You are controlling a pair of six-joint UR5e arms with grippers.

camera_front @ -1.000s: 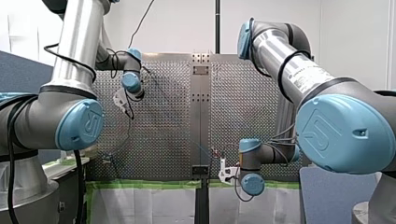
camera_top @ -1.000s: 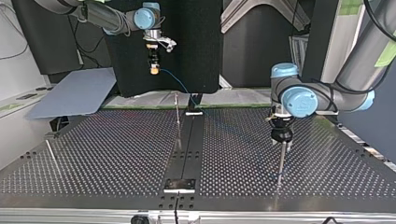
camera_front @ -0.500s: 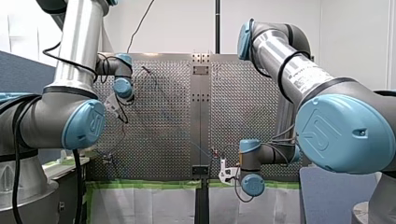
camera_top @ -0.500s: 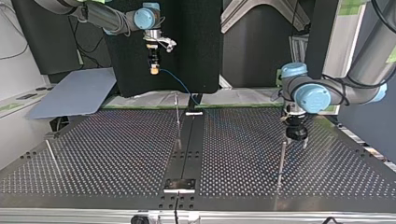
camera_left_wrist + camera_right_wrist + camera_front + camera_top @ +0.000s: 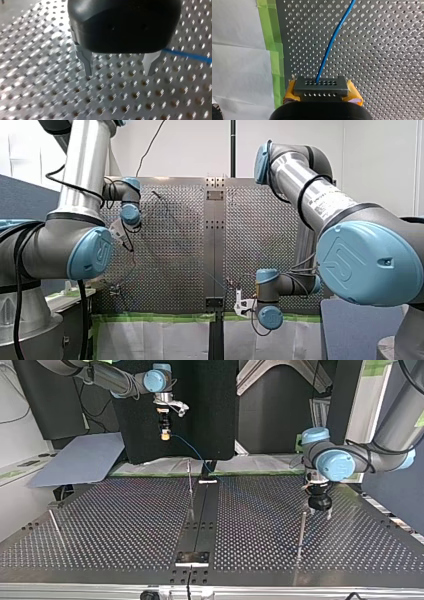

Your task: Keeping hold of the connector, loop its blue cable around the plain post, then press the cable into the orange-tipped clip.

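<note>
1. The right end effector is clamped on the connector, with its yellow pads against the two short sides. In the top view it hangs raised above the far edge of the desk.
2. The blue cable leaves the connector's face and runs out over the perforated desk. It looks thin, light and limp, so it should bend easily round a post but may slip off unless kept taut.
3. The connector looks small and rigid. Its body, not the cable, is the sound place to hold.
4. The left end effector is spread wide and empty, low over the desk. The cable passes beside one finger, and a thin upright post stands near.
5. No container shows. The orange-tipped clip cannot be picked out, and the cable sits in nothing yet.
</note>
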